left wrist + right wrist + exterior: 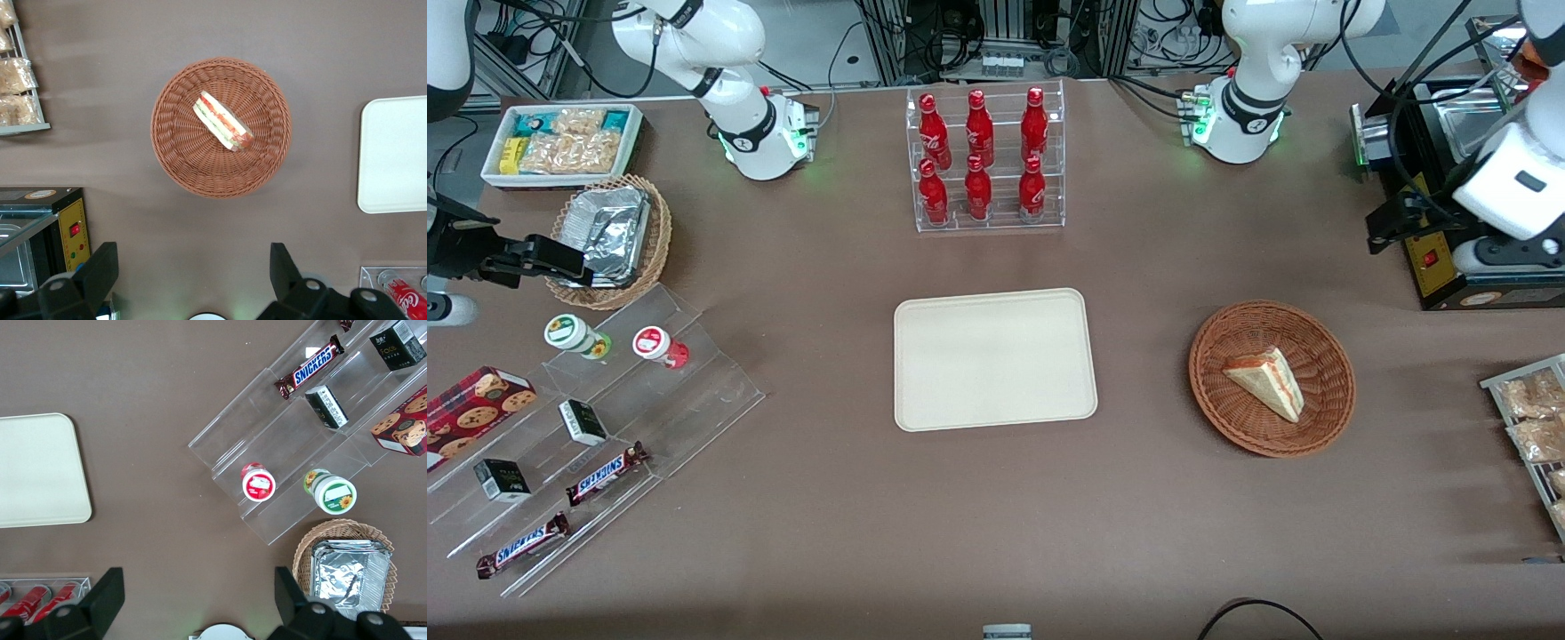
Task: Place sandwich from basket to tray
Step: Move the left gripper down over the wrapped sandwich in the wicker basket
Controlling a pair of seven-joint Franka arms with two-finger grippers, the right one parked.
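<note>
- The small triangular sandwich wedge (1267, 380), pale bread with red-orange and green filling along its cut edge, is seen lying inside the round reddish-brown woven wicker basket (1325, 338), roughly at its middle.
- The basket is set toward the working arm's end of the table; the flat cream-beige rectangular tray (994, 358) with rounded corners and a low rim lies beside it, well apart, with nothing on it.
- A clear acrylic rack of red bottles (985, 160) is noted farther from the front camera than the tray.
- The left arm's gripper (193, 280) is held high, off the basket and farther from the front camera than it, near a black machine with a red switch (1436, 253). Its two dark fingers (100, 273) are spread wide, with only bare table between them; nothing is held.
- Step judged in hand: the approach, before any grasp. The transfer itself has not been started.
- Next move, as judged: the gripper would need to be brought over the sandwich, turned so the fingers straddle the wedge across its flat bread faces, then lowered inside the rim.
- A light closing is judged advisable, since soft bread may crush.
</note>
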